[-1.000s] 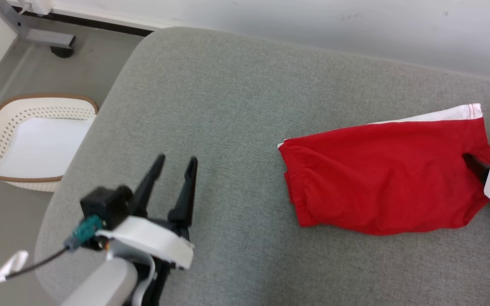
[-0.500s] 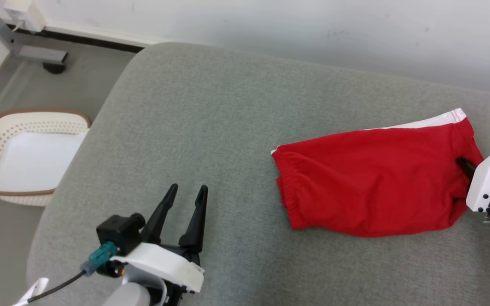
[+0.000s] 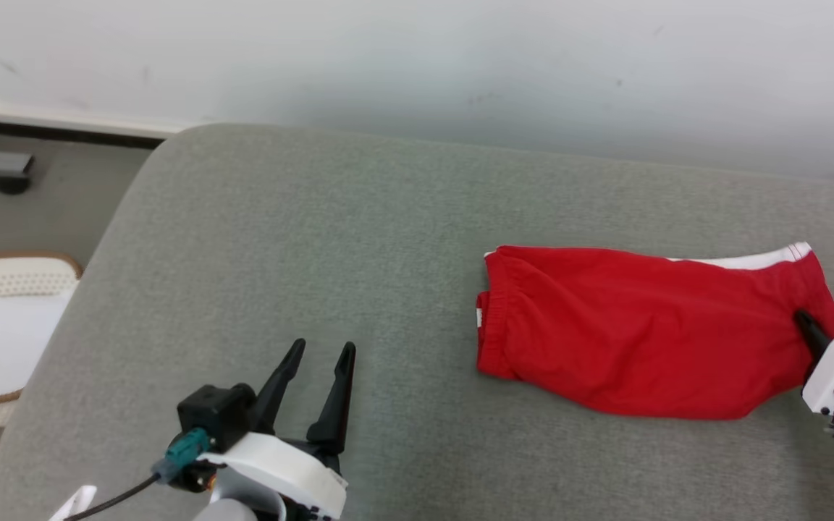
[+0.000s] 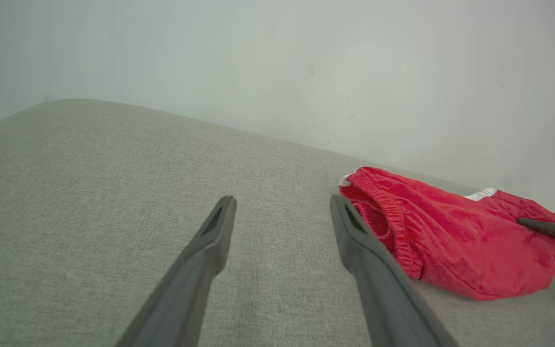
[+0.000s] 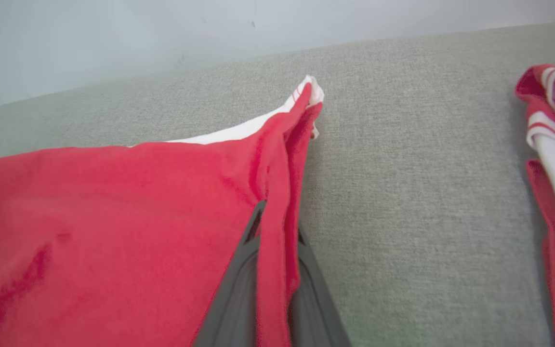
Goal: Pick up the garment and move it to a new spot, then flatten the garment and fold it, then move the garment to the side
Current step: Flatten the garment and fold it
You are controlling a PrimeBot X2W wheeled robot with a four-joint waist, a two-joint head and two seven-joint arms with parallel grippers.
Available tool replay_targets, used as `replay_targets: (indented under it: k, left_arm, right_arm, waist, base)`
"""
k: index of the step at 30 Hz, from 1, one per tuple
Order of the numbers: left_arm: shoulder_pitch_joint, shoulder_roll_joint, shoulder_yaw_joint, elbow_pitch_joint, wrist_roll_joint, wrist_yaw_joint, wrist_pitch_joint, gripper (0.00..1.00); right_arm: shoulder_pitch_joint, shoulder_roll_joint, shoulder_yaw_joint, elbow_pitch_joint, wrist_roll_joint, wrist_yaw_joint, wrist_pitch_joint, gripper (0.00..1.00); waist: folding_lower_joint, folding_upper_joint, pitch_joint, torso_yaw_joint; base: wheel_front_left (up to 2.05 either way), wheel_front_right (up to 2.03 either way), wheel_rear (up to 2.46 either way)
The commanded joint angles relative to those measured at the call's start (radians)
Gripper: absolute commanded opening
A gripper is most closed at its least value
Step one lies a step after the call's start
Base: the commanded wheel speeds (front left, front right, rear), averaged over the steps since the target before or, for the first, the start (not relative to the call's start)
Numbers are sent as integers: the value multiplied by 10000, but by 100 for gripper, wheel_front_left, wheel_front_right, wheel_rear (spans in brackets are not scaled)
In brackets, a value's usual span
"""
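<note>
My right pincer (image 5: 277, 231) pinches the hem of the red, white-striped cotton shorts (image 3: 641, 333) on the grey fabric cushion (image 3: 316, 239), presumably to lift them.

Bright, even, soft light; faint shadows, slight blur.

Grey upholstered seat (image 3: 316, 239), red garment (image 3: 641, 333) (white-trimmed) on it

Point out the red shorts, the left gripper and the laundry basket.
red shorts (image 3: 649, 333): head view, middle of the red fabric.
left gripper (image 3: 323, 347): head view, midway between its fingertips.
laundry basket (image 3: 11, 278): head view, its pale perforated wall.
</note>
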Motion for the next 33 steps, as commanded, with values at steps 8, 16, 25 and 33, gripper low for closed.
replay_targets:
  k: [8, 16, 25, 33]
  left_arm:
    - [329, -25, 13, 221, 323, -33, 4, 100]
    - [503, -309, 66, 326, 342, -167, 4, 100]
    - [560, -743, 272, 635, 466, -394, 4, 100]
    - [539, -1003, 533, 889, 608, -585, 4, 100]
  right_arm:
    - [403, -349, -71, -133, -116, -1, -1254, 0]
    - [-588, 307, 555, -776, -948, 0, -1409, 0]
    - [-1059, 1763, 1359, -426, -1294, -1, -122, 0]
    - [-761, 2683, 1597, 37, -1157, 0, 450, 29]
  waist:
    - [1, -1, -555, -722]
    - [1, -1, -726, -405]
    - [1, -1, -769, 608]
    - [1, -1, -826, 971]
  base:
    - [0, 0, 0]
    - [0, 0, 0]
    - [0, 0, 0]
    - [0, 0, 0]
